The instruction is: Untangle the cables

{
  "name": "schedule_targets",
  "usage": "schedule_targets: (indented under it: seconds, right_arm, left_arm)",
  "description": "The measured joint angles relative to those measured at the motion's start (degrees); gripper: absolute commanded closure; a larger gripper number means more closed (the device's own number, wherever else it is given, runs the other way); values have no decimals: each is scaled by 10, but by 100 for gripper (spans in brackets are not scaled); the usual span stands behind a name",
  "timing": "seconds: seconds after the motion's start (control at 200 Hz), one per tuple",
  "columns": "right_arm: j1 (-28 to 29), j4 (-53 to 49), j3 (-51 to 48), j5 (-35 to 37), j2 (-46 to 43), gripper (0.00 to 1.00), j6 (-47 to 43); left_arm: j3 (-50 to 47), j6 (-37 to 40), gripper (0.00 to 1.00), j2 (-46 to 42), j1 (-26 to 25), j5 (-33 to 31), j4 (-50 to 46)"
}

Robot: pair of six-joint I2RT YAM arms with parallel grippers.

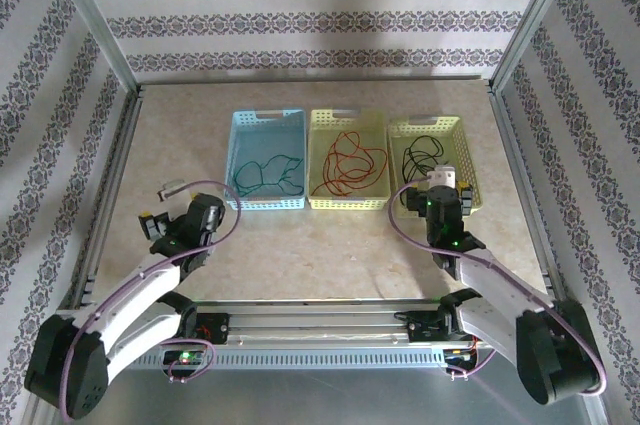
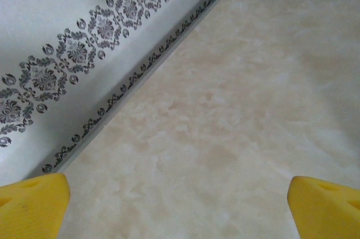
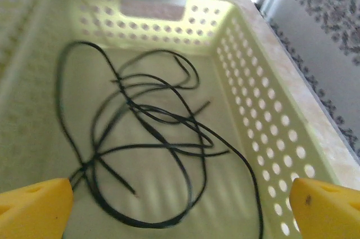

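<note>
Three cables lie apart, each in its own basket. The green cable [image 1: 266, 173] is in the blue basket [image 1: 238, 160], the red cable [image 1: 348, 165] in the yellow basket [image 1: 318, 157], and the black cable [image 1: 420, 157] in the pale green basket [image 1: 470, 170]. My right gripper [image 1: 441, 179] hangs open over that basket's near end. In the right wrist view its yellow fingertips [image 3: 34, 202] stand wide above the loose black cable [image 3: 152, 138], holding nothing. My left gripper [image 1: 162, 205] is open over bare table at the left, a short way from the baskets, and is empty [image 2: 180, 205].
The baskets stand side by side at the back middle of the table [image 1: 320, 245]. Patterned walls and a metal frame [image 1: 110, 175] close the table in on the left, right and back. The left wall's foot [image 2: 129, 90] runs close past the left gripper.
</note>
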Motion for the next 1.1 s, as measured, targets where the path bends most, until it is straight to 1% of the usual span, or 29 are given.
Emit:
schedule_targets:
  seconds: [0.08,0.175,0.265,0.36,0.425,0.52,0.665,0.695,0.725,0.765,0.795,0.81,0.85,0.97,1.055,1.105]
  right_arm:
    - [-24,47,-5,-3,34,2,-1]
    - [-57,106,-5,-18,72,2,-7]
    - [-92,153,-2,-32,115,2,-6]
    - [-118,162,25,-47,167,2,-2]
    - [-123,157,56,-73,193,2,-3]
    - [-123,162,84,-137,203,2,-10]
    - [-123,187,71,-206,191,2,-14]
    - [-123,200,64,-219,191,2,-14]
    - [-123,236,51,-232,199,2,-14]
    - [-125,294,33,-245,224,2,-14]
    - [-126,349,19,-254,260,2,-11]
    - [-129,360,16,-258,273,2,-11]
    - [-137,358,13,-271,300,2,-6]
    - [-172,388,17,-306,302,2,14]
    - [-185,382,23,-318,301,2,22]
    - [-185,387,24,-324,303,2,25]
  left_arm:
    - [-23,24,1,43,7,-2,79]
    - [-24,54,1,93,22,10,153]
    - [-18,82,1,136,42,35,216]
    - [1,104,1,182,72,73,256]
    - [17,111,1,204,90,96,271]
    - [27,123,1,223,105,127,307]
    - [16,142,1,243,110,165,396]
    - [12,147,1,250,111,172,418]
    - [9,153,1,258,112,178,438]
    - [9,160,1,268,114,186,454]
    - [9,165,1,275,115,194,464]
    - [9,168,1,279,115,197,468]
    - [10,175,1,285,116,205,474]
    - [14,191,1,296,122,230,489]
    - [7,205,1,331,132,255,562]
    - [7,209,1,342,136,273,562]
